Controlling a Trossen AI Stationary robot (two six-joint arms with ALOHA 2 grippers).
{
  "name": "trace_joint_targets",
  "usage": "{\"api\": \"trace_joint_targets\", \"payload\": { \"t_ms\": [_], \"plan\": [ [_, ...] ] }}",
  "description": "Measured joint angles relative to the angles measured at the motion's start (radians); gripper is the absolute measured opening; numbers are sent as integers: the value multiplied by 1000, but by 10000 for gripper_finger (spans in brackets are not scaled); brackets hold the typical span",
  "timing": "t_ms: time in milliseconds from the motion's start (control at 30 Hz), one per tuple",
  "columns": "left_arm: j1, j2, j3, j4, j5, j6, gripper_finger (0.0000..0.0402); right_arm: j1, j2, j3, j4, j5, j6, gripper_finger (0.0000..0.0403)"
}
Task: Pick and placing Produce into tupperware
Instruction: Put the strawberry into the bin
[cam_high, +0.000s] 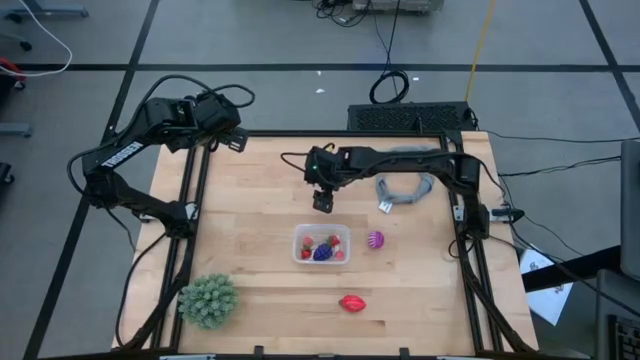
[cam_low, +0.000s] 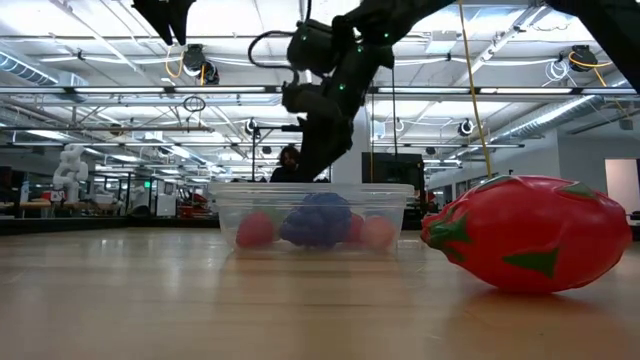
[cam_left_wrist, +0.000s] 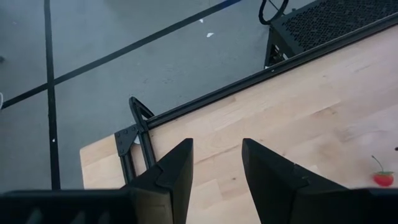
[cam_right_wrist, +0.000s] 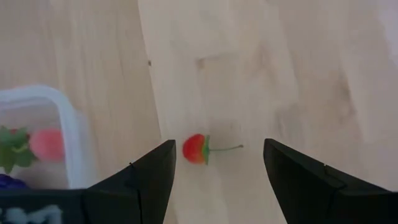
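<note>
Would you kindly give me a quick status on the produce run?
Right gripper open above a small red cherry, beside the tupperware. Left gripper open, parked at the table's far-left corner. Nothing in the way.

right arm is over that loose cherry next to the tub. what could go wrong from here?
1. The cherry is tiny and sits closer to one finger of the open right gripper; closing off-centre may flick it away.
2. The tupperware wall is close by; descending, a finger could clip and shift it.
3. The magenta fruit and red oval fruit lie loose on the table and may roll if nudged.
</note>
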Motion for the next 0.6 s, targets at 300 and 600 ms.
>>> {"api": "trace_joint_targets", "payload": {
  "t_ms": [300,600],
  "plan": [
    [0,0,0,0,-6,0,143,10,51,2,-5,-5,-18,233],
    [0,0,0,0,-6,2,143,16,103,0,9,-30,-28,233]
  ]
}}
